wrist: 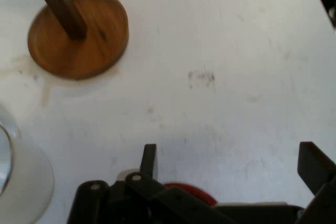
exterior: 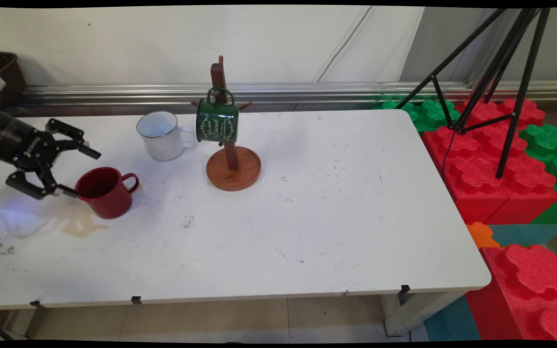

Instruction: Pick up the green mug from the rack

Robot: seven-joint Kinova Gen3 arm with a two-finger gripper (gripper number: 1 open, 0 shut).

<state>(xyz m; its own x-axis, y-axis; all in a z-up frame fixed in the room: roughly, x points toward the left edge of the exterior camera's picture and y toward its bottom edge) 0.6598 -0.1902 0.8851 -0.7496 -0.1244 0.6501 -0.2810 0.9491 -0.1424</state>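
My gripper point(exterior: 82, 173) hovers at the table's left, open, its fingers spread just left of a red mug point(exterior: 104, 192) that stands upright with its handle to the right. The lower fingertip is near the mug's rim. In the hand view the gripper point(wrist: 231, 161) is open, and a sliver of the red mug point(wrist: 191, 193) shows behind the linkage. A white enamel mug point(exterior: 160, 135) stands behind the red one. A green mug point(exterior: 217, 122) hangs on a wooden mug stand point(exterior: 233, 167), whose round base point(wrist: 79, 32) and post also show in the hand view.
A brownish shadow falls on the table in front of the red mug. Red and green foam blocks point(exterior: 496, 159) and a black tripod point(exterior: 491, 72) stand to the right of the table. A dark basket point(exterior: 0, 67) sits at back left.
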